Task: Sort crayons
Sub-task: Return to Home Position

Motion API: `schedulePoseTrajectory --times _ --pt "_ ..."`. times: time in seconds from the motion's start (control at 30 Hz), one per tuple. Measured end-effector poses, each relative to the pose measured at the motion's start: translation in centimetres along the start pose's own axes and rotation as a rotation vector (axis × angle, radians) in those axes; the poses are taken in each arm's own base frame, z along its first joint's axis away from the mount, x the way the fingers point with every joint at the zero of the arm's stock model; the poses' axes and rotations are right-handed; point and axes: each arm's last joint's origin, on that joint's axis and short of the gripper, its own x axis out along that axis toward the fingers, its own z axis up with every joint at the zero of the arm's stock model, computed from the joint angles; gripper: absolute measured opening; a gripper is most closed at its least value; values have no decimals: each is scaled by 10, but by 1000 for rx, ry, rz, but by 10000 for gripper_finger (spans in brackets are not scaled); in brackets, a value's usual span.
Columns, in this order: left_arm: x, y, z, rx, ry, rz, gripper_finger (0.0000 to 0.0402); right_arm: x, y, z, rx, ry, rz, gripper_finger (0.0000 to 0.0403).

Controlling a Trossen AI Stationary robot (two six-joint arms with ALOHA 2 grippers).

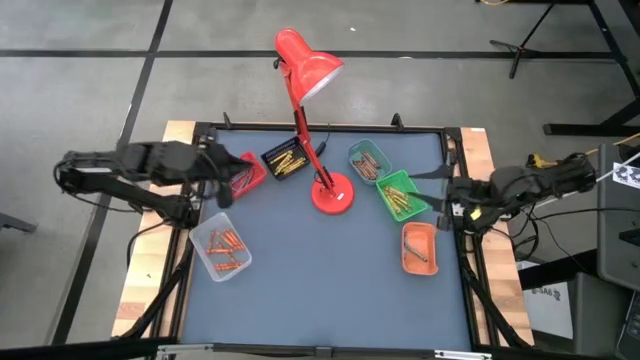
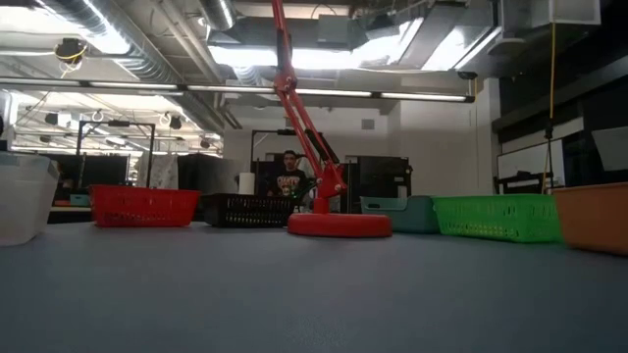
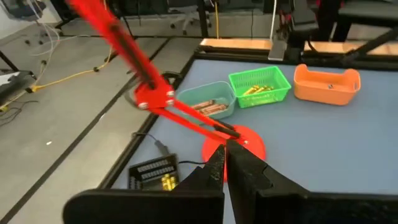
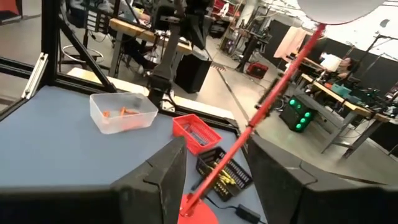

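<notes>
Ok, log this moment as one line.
left gripper shut, near red tray | right gripper open, near green tray | crayons in clear tray

Low view: trays point(image 2: 143, 206) hide their crayons point(image 1: 225, 241) — lamp point(image 2: 339, 225) head cut off.
</notes>
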Motion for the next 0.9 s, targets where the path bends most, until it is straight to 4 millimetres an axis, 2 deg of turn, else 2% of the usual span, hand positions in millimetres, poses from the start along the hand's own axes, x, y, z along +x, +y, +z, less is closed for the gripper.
schedulePoseTrajectory --times 0.2,0.37,0.6,0.9 --pt "-39 22 -14 -65 -68 14 1 -30 -14 -9 64 11 4 170" --pt "-49 31 -50 -112 -142 15 1 -42 -14 -30 134 55 16 170" --pt "-36 30 -105 -160 -307 2 1 -31 2 -63 207 -41 1 170" --pt "-10 19 -158 -167 -406 -74 0 -17 24 -105 264 -95 24 170"
